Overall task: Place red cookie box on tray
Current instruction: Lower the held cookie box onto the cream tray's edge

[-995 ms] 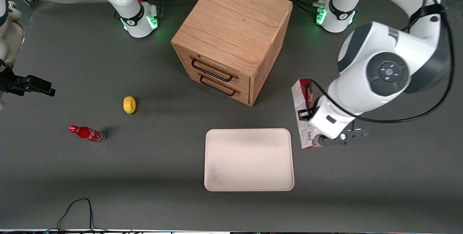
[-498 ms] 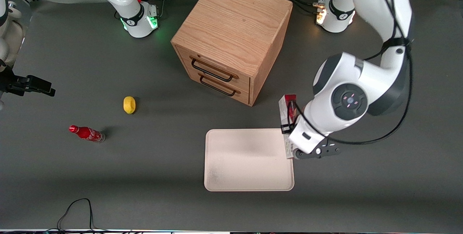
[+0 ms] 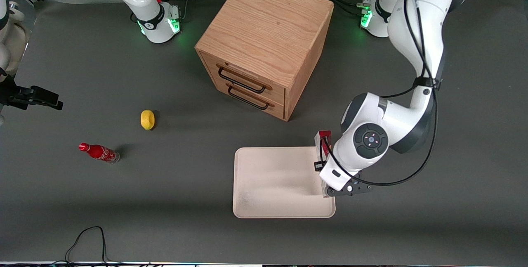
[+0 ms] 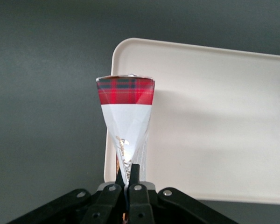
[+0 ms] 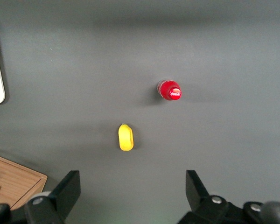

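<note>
Within the last second the red cookie box, clamped edge-on in the gripper, has been carried from the bare table to the tray. It is now held over the tray's rim at the working arm's end. Only lowering and release are judged to remain.

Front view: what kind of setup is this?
Likely a robot lab bench: two arm bases bolted to a grey table, loose props, and the claw holding a cookie box over a tray.

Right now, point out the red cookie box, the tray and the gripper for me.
red cookie box [image 4: 126, 91]: left wrist view, on its red tartan end.
tray [image 3: 272, 176]: front view, on its bare cream floor.
gripper [image 4: 128, 175]: left wrist view, between the fingertips, jaws shut on the box, over the tray's edge.
</note>
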Available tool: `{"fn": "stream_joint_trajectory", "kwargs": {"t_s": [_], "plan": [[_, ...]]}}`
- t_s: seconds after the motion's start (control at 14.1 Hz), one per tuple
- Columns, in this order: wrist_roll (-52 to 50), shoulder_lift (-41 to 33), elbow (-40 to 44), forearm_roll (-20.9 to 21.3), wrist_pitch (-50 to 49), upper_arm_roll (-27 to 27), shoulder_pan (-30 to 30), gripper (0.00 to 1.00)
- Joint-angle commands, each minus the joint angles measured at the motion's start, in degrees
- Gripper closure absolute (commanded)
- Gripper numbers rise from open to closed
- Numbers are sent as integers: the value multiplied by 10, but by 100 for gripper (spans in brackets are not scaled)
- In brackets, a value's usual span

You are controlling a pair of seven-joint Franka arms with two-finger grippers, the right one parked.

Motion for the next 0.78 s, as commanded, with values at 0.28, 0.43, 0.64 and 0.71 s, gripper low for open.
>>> {"fn": "stream_joint_trajectory", "kwargs": {"t_s": [0.28,0.43,0.64,0.71], "plan": [[-31,36,0,34,53,7,-9,100],[-31,43,0,35,66,7,-9,100],[-30,49,0,36,76,7,-8,100],[-29,50,0,36,77,7,-8,100]]}}
